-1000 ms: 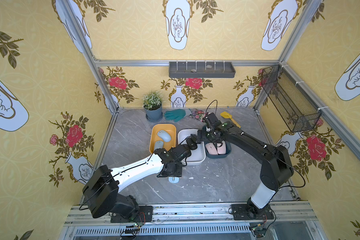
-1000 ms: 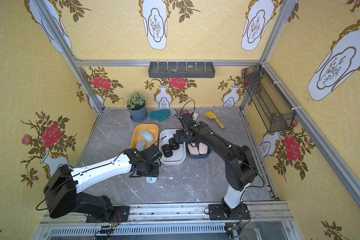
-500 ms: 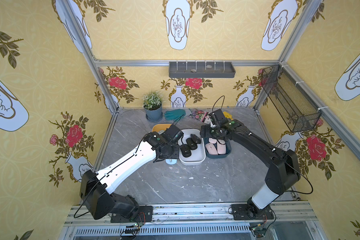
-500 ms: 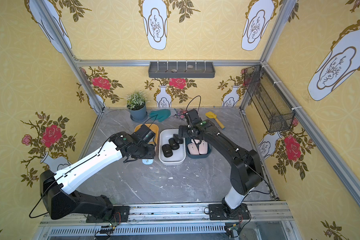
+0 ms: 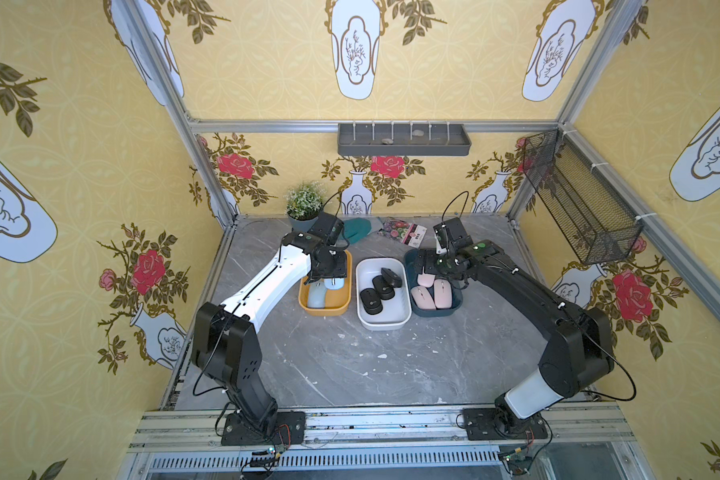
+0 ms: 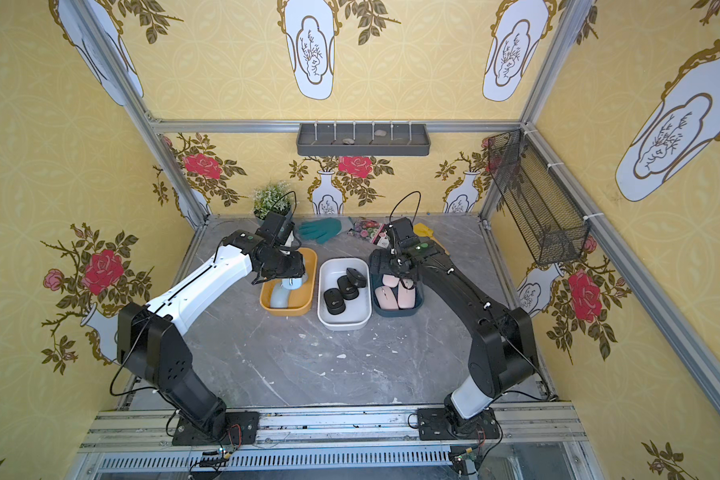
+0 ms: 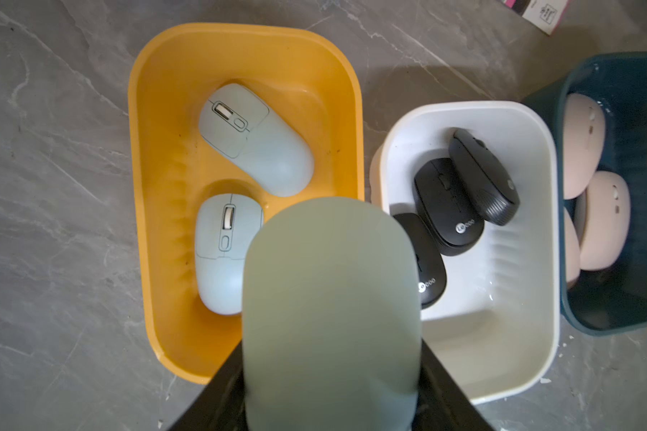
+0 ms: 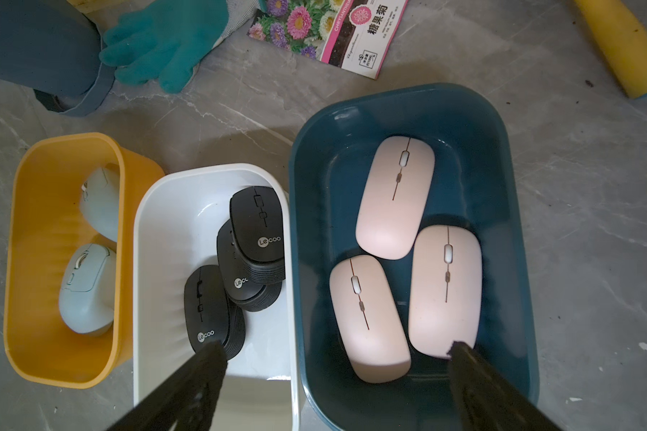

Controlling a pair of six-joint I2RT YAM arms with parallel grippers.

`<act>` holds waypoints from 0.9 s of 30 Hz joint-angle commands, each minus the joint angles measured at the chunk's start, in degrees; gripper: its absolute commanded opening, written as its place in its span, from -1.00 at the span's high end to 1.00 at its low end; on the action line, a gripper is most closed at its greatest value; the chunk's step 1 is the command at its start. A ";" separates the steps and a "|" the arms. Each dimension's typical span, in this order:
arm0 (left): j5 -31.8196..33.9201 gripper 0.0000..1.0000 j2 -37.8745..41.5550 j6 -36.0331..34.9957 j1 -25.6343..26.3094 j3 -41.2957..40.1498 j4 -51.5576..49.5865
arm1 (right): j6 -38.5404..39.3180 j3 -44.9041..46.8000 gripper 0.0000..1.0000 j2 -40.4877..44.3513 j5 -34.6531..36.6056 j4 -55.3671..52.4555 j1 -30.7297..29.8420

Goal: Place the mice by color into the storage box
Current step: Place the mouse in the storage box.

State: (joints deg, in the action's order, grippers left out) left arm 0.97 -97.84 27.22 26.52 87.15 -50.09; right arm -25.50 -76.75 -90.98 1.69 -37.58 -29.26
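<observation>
Above the yellow bin (image 7: 154, 186), a light blue mouse (image 7: 329, 298) is hanging clamped in the left gripper's (image 7: 331, 373) jaws; the right gripper's (image 8: 337, 349) jaws are standing wide apart over the dark blue bin (image 8: 307, 209) holding three pink mice (image 8: 395, 197).

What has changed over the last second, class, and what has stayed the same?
The left hand, shut on a light blue mouse, carried it from the front of the table back over the yellow box, where two blue mice lie. The right hand shifted slightly and stays open over the dark blue box. The black mice and pink mice have not moved.
</observation>
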 commanded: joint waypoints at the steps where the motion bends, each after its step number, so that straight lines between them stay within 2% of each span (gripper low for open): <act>1: -3.09 -0.01 -2.47 -3.11 -2.13 -0.21 2.74 | 0.45 0.83 -0.90 0.19 -0.13 0.23 0.40; 3: -3.56 -0.01 -4.34 -3.21 -3.86 -0.53 3.47 | 0.34 1.34 -0.90 0.10 -0.25 0.49 0.60; 8: -3.98 -0.01 -8.16 -3.58 -4.33 -0.70 5.02 | 0.39 1.27 -0.90 -0.84 -0.56 0.84 0.79; 16: -7.12 -0.01 -10.53 -1.89 -4.29 -4.70 8.54 | 0.26 0.59 -0.90 -2.62 -1.42 1.06 0.88; 27: -7.21 -0.03 -12.97 -1.22 -4.30 -7.15 11.06 | 0.01 0.98 -0.90 -2.54 -1.02 0.67 0.86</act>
State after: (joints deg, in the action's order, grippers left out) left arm -5.98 -110.00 25.61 22.28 80.27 -40.36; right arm -25.52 -75.83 -93.43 0.45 -37.45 -28.38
